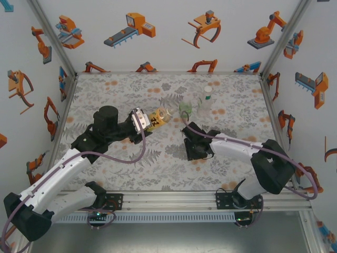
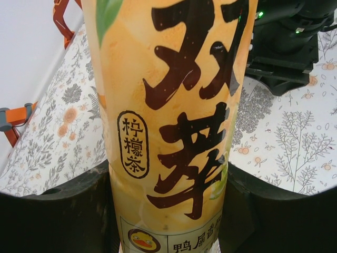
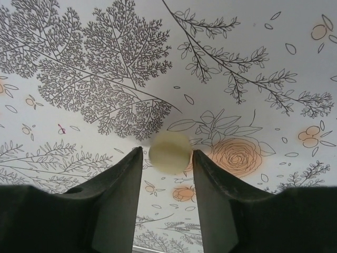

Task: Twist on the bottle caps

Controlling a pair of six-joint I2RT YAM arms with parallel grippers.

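cap: small round pale yellow-green plastic cap (image 3: 169,153) lies flat on the floral table cover (image 3: 253,63), between the right fingertips, close to both.
right gripper (image 3: 167,157): fingers spread slightly wider than the cap, gripping nothing.
left gripper (image 2: 168,179): fingers clamped on either side of an orange-labelled plastic bottle (image 2: 174,105).
beyond: two clear bottles (image 1: 206,101) stand near each other.

Cap (image 3: 169,152) pale yellow; bottle (image 2: 174,105) orange w/ brown lettering (table (image 1: 168,169) grey/orange floral).
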